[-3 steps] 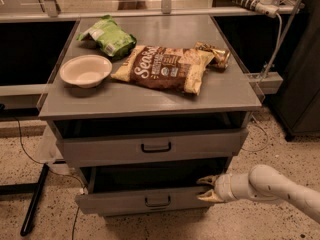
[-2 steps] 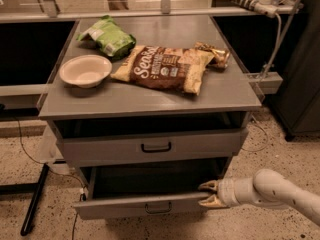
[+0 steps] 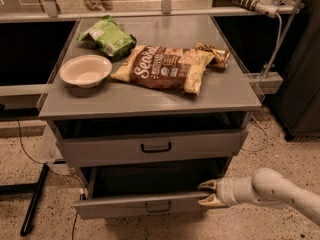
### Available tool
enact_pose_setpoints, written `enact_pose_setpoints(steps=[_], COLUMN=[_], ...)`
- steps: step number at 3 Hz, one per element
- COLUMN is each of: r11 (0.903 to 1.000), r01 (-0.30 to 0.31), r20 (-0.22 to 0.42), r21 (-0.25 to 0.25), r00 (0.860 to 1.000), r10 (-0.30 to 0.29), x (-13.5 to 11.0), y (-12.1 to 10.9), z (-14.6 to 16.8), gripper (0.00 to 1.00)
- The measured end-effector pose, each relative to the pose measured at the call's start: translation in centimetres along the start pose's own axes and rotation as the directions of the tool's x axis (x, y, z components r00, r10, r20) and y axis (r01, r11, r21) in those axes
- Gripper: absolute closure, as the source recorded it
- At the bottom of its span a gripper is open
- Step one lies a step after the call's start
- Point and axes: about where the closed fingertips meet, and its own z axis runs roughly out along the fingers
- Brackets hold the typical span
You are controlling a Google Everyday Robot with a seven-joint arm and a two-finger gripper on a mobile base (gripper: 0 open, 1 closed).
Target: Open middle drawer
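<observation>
Pulling stage, by the look of it: middle drawer (image 3: 115, 207) stands partly out of the cabinet, with a dark cavity showing behind its grey front and the black bar handle (image 3: 158, 206) untouched at centre. Gripper (image 3: 203, 193) sits at the front's right end, the arm reaching in low from the right. Fingers are parted, one tip above the other, at the front's edge; whether they pinch it, cannot tell. Upper drawer (image 3: 200, 143) sits beneath the cabinet top (image 3: 150, 100), which carries a bowl (image 3: 86, 70), a brown snack bag (image 3: 162, 68) and a green bag (image 3: 107, 36). Judgement: opening underway, not complete. Next move calls for a straight outward draw, square to the front; an off-centre pull could skew it.
</observation>
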Motion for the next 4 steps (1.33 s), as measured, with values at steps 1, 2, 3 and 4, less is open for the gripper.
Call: enact_pose_setpoints(steps=[1, 2, 3, 4], r11=[0.9999, 0.9995, 0.9995, 0.9949], r01=[-0.003, -0.004, -0.004, 0.064], r20=[0.005, 0.016, 0.016, 0.034], r21=[-0.011, -0.031, -0.031, -0.078], r00=[1.0, 1.0, 1.0, 0.998], r10=[0.003, 0.005, 0.005, -0.062], x=[0.1, 1.1, 0.9, 0.8], y=[0.0, 1.3, 1.2, 6.6], z=[-0.1, -0.6, -0.8, -2.7], gripper=[0.35, 0.36, 0.6, 0.83])
